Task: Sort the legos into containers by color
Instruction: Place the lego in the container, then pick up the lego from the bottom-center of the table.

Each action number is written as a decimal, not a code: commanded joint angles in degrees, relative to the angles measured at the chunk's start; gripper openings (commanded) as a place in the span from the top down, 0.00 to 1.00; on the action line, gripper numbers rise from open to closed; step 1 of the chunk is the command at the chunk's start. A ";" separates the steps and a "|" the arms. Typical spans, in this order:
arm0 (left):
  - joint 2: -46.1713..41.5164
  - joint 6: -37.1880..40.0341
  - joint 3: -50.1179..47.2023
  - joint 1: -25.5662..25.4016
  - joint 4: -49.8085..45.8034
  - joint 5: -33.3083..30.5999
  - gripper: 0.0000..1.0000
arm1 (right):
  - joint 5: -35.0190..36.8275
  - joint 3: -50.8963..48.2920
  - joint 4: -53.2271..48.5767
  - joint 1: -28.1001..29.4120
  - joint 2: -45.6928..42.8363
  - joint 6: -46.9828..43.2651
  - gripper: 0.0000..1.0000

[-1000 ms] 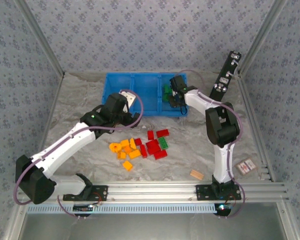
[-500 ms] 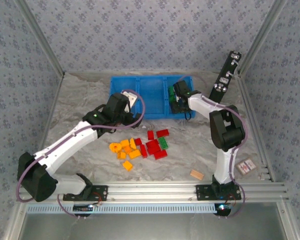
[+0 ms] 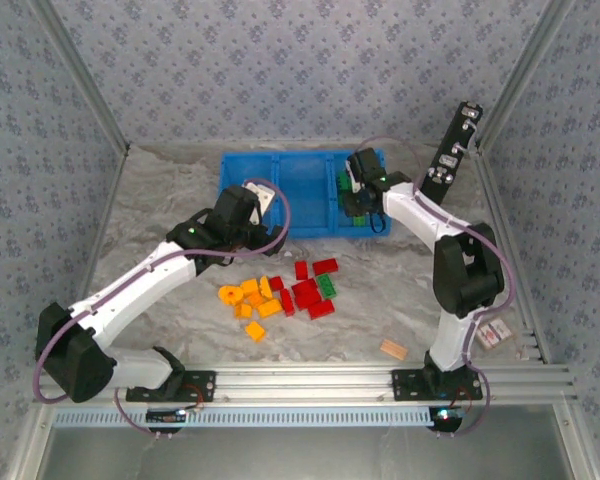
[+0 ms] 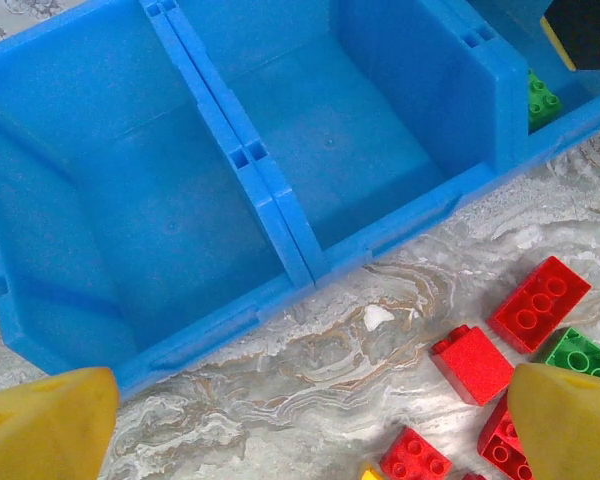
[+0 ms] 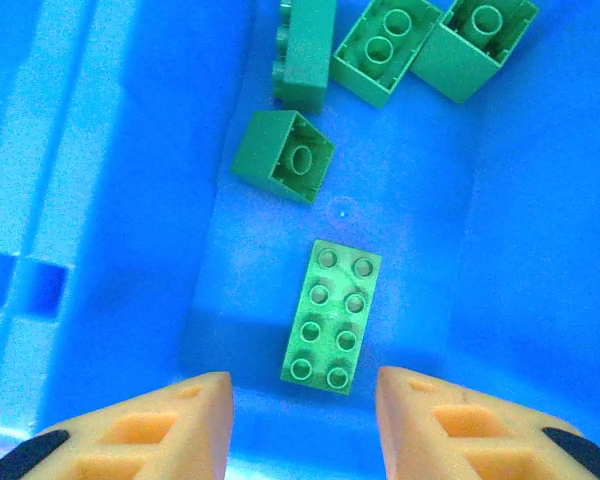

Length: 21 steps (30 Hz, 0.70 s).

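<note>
The blue tray (image 3: 280, 180) stands at the back of the table, with its left and middle compartments (image 4: 270, 200) bare. My right gripper (image 3: 358, 195) hangs over the right compartment (image 5: 110, 200), open. A long green lego (image 5: 330, 315) lies flat on the floor there, just beyond the fingertips, with several more green ones (image 5: 283, 155) behind it. My left gripper (image 4: 305, 410) is open over bare table in front of the tray (image 3: 242, 228). Orange (image 3: 250, 298), red (image 3: 305, 292) and one green lego (image 3: 326, 285) lie in a loose heap mid-table.
A tan block (image 3: 393, 349) lies near the right arm's base, and a small packet (image 3: 490, 333) at the right edge. A black oblong device (image 3: 455, 150) leans at the back right. An aluminium rail (image 3: 310, 380) runs along the front.
My right gripper has opened over the right compartment, and the long green lego now lies loose on its floor. The tray has shifted slightly right. The left arm has barely moved.
</note>
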 commanded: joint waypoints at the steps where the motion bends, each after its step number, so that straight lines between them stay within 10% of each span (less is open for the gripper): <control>1: -0.28 -0.84 1.53 0.22 0.33 0.55 0.00 | 0.39 1.41 -4.67 1.06 -2.62 -0.04 0.60; 21: -2.33 -1.52 2.11 0.23 -1.11 1.25 0.00 | -4.19 -18.04 -4.49 19.58 -12.23 9.90 0.65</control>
